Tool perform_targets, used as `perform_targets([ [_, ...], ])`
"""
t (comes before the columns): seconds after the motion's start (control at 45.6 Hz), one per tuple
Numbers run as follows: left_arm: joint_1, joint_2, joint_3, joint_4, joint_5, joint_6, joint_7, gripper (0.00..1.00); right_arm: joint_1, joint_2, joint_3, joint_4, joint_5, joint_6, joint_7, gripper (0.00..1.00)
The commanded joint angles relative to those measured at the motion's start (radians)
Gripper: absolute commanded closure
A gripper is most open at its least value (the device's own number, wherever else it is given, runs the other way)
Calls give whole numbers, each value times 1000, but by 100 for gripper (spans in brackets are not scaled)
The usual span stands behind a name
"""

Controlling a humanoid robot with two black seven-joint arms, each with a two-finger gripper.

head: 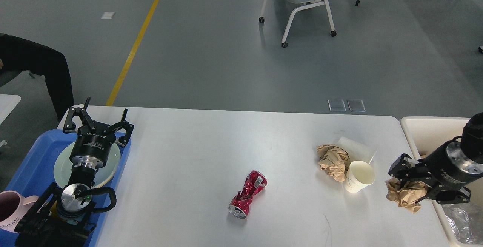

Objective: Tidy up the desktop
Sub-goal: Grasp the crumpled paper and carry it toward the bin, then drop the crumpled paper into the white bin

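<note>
Filling the foreground, the smooth white matte desktop [211, 156] carries a crushed red metal can [247, 194] near its front centre. Right of the can lie crumpled brown paper [332, 161] and an upright white paper cup [358, 177]. Rightmost, the right gripper [409, 190] clamps another brown paper wad [403, 197]; the left gripper [99, 120] gapes over a blue plastic tray [30, 164].

An open lab or test hall, by the look of it — a wide grey floor [226, 50] with a painted yellow line [137, 39] running across it, a wheeled office chair [302, 1] standing alone, and a bare white table [226, 145] set out as a robot's workstation — nothing homely about it.
</note>
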Motion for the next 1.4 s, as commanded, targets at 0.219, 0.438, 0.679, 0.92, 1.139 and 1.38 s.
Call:
perform_targets([
  [0.219,-1,0,-1,0,0,0,0,4,425,97,-241,157,40,80,-3,100],
  [0.438,1,0,1,0,0,0,0,4,422,89,-245,151,40,68,-3,100],
  [0.679,1,0,1,0,0,0,0,4,351,37,-288,76,41,-4,-2,100],
  [0.92,1,0,1,0,0,0,0,4,108,-116,-252,-171,40,-57,0,100],
  [1.139,1,-1,1,0,0,0,0,4,-363,-175,-16,-450,46,-244,-2,100],
  [1.38,-1,0,1,0,0,0,0,4,-802,-132,261,-838,75,-308,-5,100],
])
